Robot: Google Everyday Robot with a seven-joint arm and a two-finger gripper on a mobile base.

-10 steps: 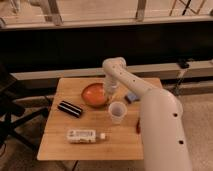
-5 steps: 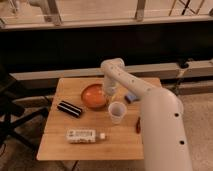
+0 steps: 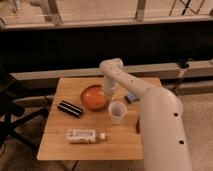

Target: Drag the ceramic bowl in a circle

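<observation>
Well to the left of the gripper (image 3: 109, 93) lies a black case (image 3: 70, 108). The ceramic bowl (image 3: 93, 98) sits just left of the gripper, at its right rim. Whether the gripper holds that rim, I cannot tell. Just below and to the right stands a white cup (image 3: 116, 112); a wide circle could knock it over.

Your table (image 3: 60, 142) is pale wood with a matt finish. Near its far edge, the ceramic bowl (image 3: 93, 97) is glossy orange-red inside, with a duller brown rim. Your gripper (image 3: 108, 94) sits at the bowl's right rim, and the arm (image 3: 160, 112) above it looks like smooth white plastic with a soft sheen. The white cup (image 3: 116, 112), mid-table, looks matt. The black bar (image 3: 70, 108) toward the left edge is dull.
</observation>
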